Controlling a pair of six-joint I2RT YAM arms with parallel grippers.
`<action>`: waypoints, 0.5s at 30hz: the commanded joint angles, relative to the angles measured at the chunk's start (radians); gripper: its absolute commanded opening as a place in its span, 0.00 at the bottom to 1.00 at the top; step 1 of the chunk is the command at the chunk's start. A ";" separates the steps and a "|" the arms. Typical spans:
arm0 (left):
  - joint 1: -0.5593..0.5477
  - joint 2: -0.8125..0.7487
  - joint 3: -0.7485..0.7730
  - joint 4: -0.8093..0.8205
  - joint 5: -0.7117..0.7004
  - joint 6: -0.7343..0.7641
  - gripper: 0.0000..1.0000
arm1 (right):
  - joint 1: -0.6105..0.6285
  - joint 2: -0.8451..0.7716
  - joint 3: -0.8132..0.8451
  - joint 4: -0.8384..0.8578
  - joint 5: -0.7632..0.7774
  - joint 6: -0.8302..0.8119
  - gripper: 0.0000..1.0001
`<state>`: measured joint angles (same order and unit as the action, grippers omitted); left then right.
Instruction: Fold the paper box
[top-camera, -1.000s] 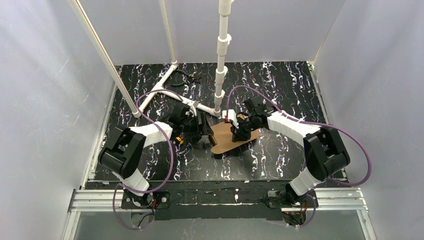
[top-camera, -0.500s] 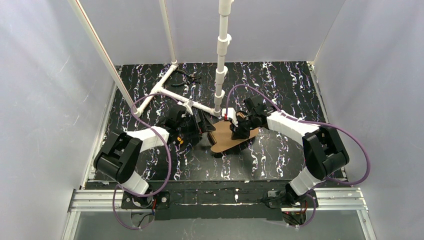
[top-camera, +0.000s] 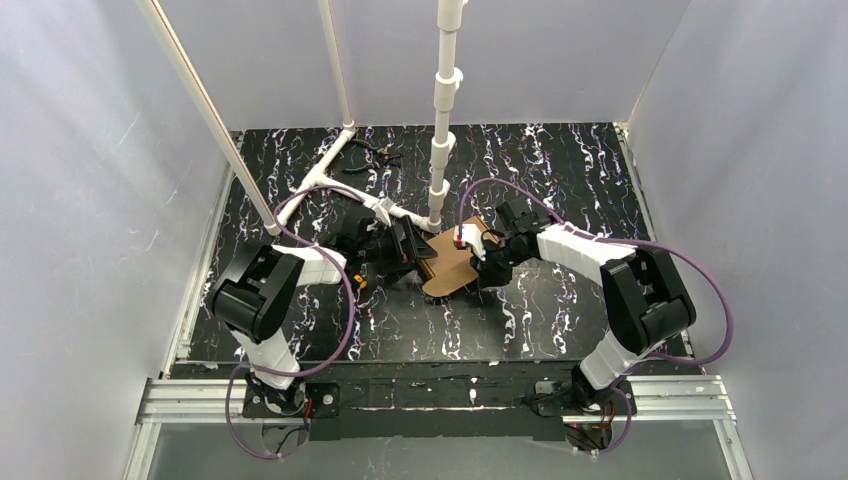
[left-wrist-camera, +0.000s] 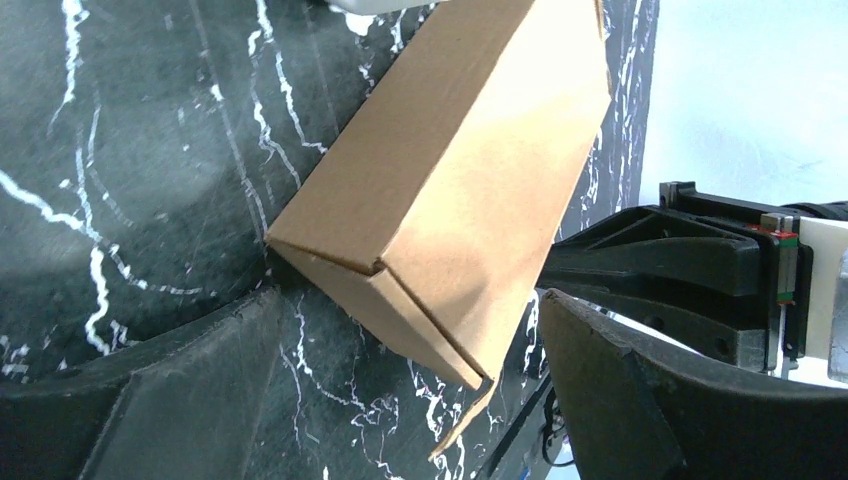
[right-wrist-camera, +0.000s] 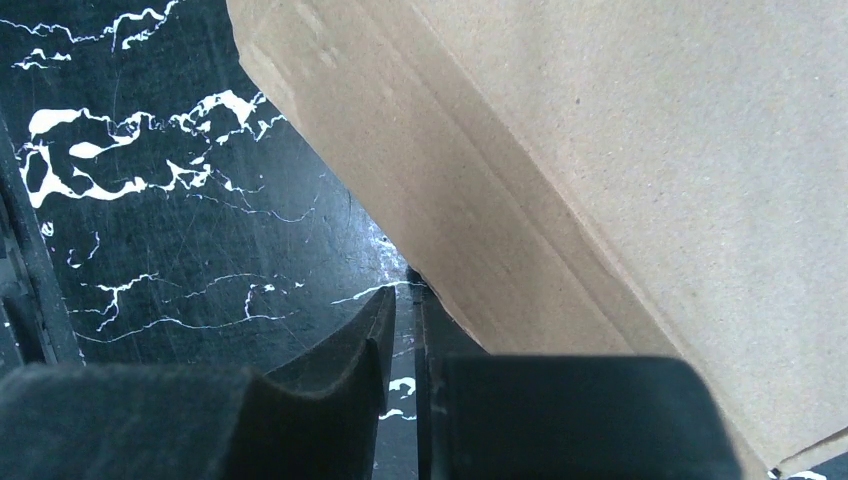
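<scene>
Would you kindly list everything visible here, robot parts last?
paper box: one, brown, table centre, between the grippers
table: one, black with white marbling
pipe frame: one, white, back left and centre
small tool: one, dark, far back; type unclear
walls: three, white, around the table
rail: one, silver, near edge
cables: several, purple, looping off the arms
left gripper: one, black, wide open at box's left end
right gripper: one, black, nearly closed at box's right side; grip unclear
</scene>
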<state>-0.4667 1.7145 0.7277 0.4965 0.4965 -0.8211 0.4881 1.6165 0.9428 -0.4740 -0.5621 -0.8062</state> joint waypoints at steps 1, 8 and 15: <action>0.002 0.032 0.028 0.018 0.078 0.086 0.98 | -0.002 -0.003 0.006 -0.012 -0.003 -0.014 0.21; 0.003 -0.018 -0.037 0.016 -0.042 0.077 0.98 | -0.019 -0.027 0.054 -0.170 -0.139 -0.127 0.22; 0.019 -0.158 -0.096 0.008 -0.133 0.084 0.98 | -0.045 -0.073 0.182 -0.307 -0.334 -0.153 0.24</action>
<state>-0.4629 1.6436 0.6556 0.5278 0.4324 -0.7605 0.4511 1.6024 1.0523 -0.7380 -0.7593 -0.9798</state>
